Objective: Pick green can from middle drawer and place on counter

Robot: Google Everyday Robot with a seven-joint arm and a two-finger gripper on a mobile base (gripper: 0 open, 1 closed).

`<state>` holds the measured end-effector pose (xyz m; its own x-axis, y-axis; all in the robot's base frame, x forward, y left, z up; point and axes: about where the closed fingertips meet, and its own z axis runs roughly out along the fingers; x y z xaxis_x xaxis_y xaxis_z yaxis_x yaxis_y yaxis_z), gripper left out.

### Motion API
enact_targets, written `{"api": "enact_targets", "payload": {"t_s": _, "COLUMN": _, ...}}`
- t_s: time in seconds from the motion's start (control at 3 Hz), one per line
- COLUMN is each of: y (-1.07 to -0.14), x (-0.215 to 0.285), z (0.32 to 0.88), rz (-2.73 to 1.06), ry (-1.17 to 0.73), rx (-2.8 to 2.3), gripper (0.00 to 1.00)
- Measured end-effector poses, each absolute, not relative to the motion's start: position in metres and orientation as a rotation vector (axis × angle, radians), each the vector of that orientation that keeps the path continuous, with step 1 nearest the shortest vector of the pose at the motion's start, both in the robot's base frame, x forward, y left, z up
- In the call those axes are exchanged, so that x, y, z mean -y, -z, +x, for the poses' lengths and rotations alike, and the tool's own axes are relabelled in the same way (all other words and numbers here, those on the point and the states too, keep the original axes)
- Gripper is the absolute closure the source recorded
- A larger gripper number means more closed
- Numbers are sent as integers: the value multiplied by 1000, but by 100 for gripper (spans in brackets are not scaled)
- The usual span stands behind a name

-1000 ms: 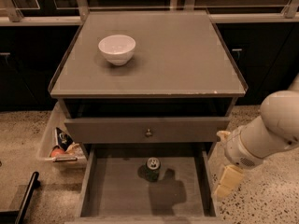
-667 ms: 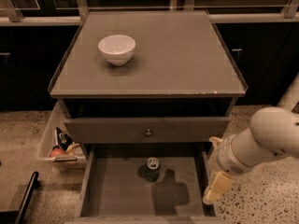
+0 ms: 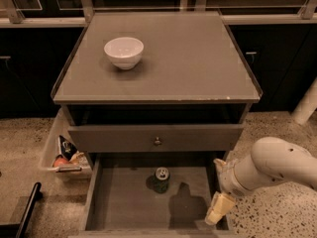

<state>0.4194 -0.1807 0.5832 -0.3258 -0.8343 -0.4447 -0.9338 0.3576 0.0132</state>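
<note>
Nearest me, the gripper (image 3: 220, 209) hangs over the middle drawer's (image 3: 124, 202) front right corner, just beside its right wall; its fingers are spread wide, and the drawer's front edge is cut off. The green can (image 3: 161, 179) stands upright on the floor toward the back centre, open floor between it and the gripper, the knobbed drawer (image 3: 114, 139) overhanging the rear. Beyond, the counter (image 3: 198, 68) holds a white bowl (image 3: 124, 51) at its far left.
</note>
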Motion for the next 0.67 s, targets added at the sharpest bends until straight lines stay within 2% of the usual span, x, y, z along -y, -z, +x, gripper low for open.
{"api": "enact_targets", "payload": {"t_s": 0.67, "y": -558, "x": 166, "z": 423, "rz": -1514, "ry": -427, "rx": -2238, "gripper": 0}}
